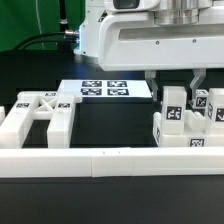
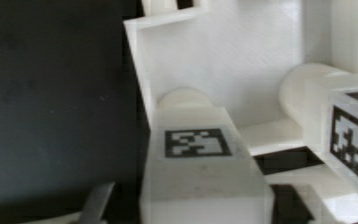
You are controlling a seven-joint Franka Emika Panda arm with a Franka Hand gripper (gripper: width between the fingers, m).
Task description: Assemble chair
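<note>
Directly beneath the gripper, between its partly closed fingers, stands an upright chair part: chunky, glossy white plastic bearing a black-and-white square tag.

No words, numbers or brand marks legible anywhere. Only black-and-white square tags, coded patterns without letters. Several sit on the marker board, others on the chair parts.

Passable over bare surface between cross-braced frame and tagged parts cluster; walled off at the near edge by border rail; cramped within that cluster under the hand
</note>
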